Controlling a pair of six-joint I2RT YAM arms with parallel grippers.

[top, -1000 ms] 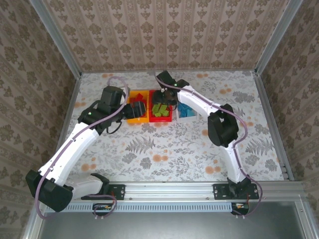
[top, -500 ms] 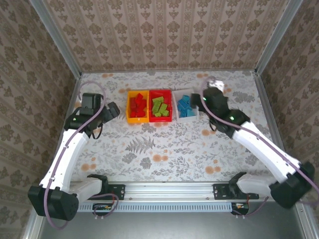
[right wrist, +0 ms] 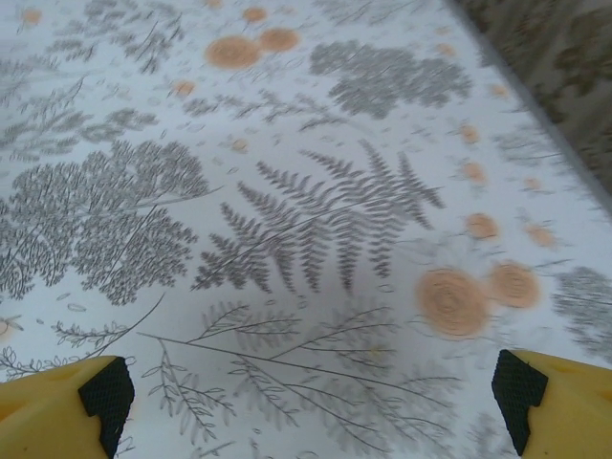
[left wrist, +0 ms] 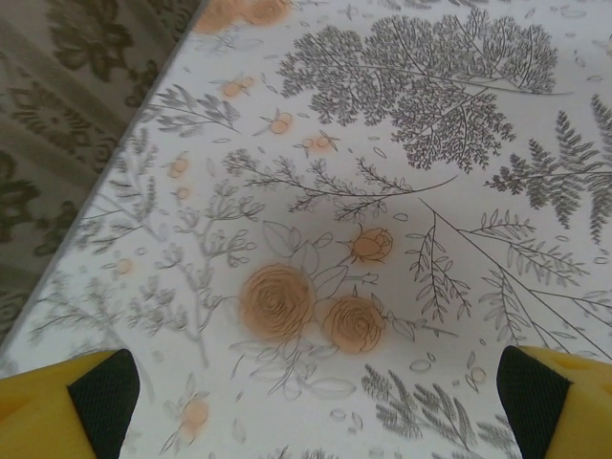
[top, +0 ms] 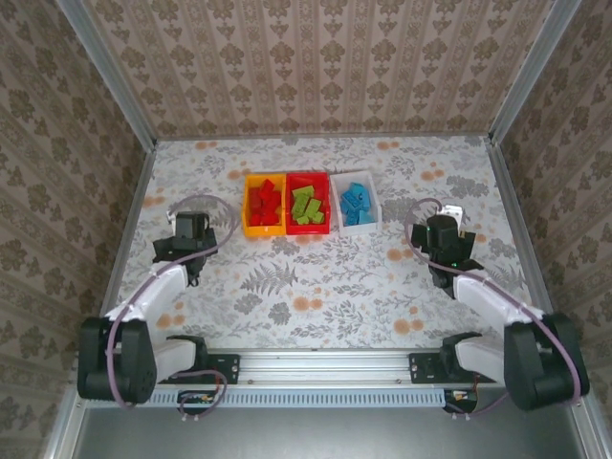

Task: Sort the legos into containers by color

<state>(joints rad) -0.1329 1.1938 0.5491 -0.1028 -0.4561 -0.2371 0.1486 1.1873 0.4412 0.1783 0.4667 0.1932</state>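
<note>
From the overhead camera I see the three containers in a tight row just above the centre of the frame, walls touching. The yellow-orange bin (top: 247, 207) is on the left and holds the red legos (top: 266, 203). The red bin (top: 309, 231) is in the middle and holds the lime green legos (top: 306, 206). The white bin (top: 376, 212) is on the right and holds the light blue legos (top: 355, 204). As far as I can make out, each colour sits in its own bin.

My left gripper (top: 186, 239) is at the middle left of that frame, below and to the left of the yellow-orange bin and well apart from it. My right gripper (top: 442, 241) is at the middle right, below and to the right of the white bin, also well apart.

On the left wrist feed, the left gripper (left wrist: 316, 402) has its yellow fingers (left wrist: 57, 411) in the bottom corners of the frame. The jaws are spread wide and hold nothing, with bare floral table (left wrist: 382, 191) between them. The patterned wall runs along the upper left edge.

The right wrist feed is much the same. The right gripper (right wrist: 314, 397) stands wide open and empty, with its black pads (right wrist: 521, 392) in the lower corners over the fern print. The wall sits in the upper right corner.
</note>
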